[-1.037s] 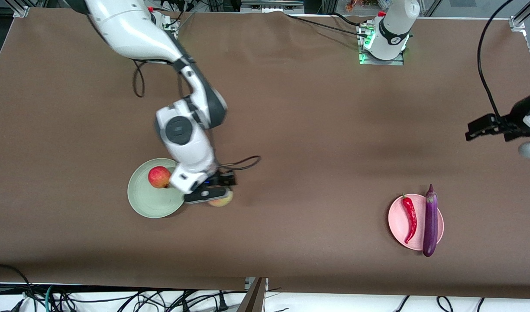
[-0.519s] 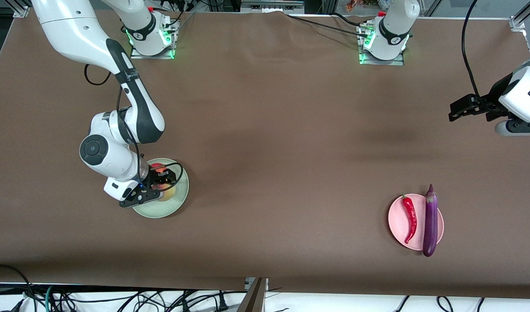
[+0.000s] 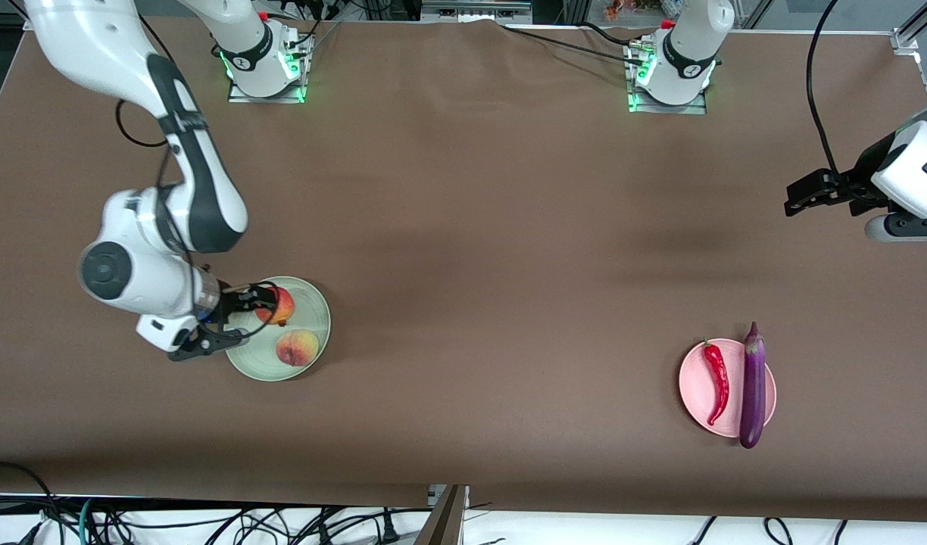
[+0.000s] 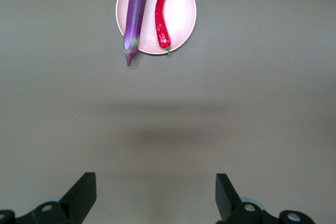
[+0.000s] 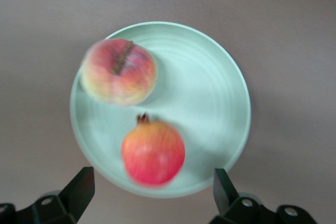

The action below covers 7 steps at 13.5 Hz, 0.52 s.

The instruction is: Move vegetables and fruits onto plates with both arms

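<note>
The mint green plate [image 3: 255, 357] holds the red-yellow pomegranate [image 3: 278, 304] and the peach [image 3: 297, 348]. My right gripper [image 3: 238, 318] is open and empty, over the plate's edge toward the right arm's end. In the right wrist view the peach [image 5: 118, 71] and pomegranate [image 5: 153, 152] lie on the green plate [image 5: 226, 103], with the open gripper [image 5: 152, 195] beside the pomegranate. The pink plate [image 3: 692, 380] holds the red chili [image 3: 716, 378] and the purple eggplant [image 3: 753, 386]. My left gripper [image 3: 800, 195] is open and empty, up over bare table. The left wrist view shows the gripper [image 4: 156, 198], pink plate [image 4: 184, 9], eggplant [image 4: 135, 14] and chili [image 4: 163, 17].
The brown table mat [image 3: 494, 250] stretches bare between the two plates. The arm bases [image 3: 668, 68] stand along the table's edge farthest from the front camera. Cables lie off the table's near edge [image 3: 282, 522].
My right gripper carried the peach from beside the green plate onto it, let go, and drew back toward the right arm's end. My left gripper shifted slightly and holds still.
</note>
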Each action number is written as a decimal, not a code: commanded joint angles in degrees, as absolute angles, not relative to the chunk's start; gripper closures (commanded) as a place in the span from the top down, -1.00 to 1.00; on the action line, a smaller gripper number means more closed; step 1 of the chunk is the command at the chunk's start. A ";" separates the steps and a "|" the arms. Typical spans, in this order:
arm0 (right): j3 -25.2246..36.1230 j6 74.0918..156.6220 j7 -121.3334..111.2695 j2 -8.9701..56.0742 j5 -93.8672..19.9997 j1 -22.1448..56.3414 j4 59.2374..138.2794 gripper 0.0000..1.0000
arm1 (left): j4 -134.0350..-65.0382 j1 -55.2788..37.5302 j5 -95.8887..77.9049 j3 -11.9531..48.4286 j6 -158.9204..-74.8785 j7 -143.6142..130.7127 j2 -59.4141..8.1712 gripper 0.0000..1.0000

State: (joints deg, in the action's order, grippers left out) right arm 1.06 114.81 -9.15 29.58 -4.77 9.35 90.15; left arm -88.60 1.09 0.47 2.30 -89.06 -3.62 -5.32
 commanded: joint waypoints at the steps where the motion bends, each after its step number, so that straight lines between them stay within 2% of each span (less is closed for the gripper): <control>1: 3.58 108.81 -10.70 26.02 -4.14 8.62 87.03 1.00 | -87.71 1.05 2.29 2.29 -89.47 -3.87 -6.33 1.00; 2: 5.26 108.63 -11.94 25.84 -4.13 8.61 86.75 1.00 | -87.45 1.14 2.20 2.29 -89.47 -4.04 -6.50 1.00; 7: 5.27 97.75 -10.72 16.45 -4.04 8.88 87.10 1.00 | -85.52 -0.70 2.20 2.37 -89.47 -4.48 -7.38 1.00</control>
State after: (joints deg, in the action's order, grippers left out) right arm 5.52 101.75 -11.06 20.94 -4.39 8.66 86.31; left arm -88.10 0.50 1.04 2.39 -89.85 -3.67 -6.03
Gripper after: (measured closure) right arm 0.000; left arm 0.000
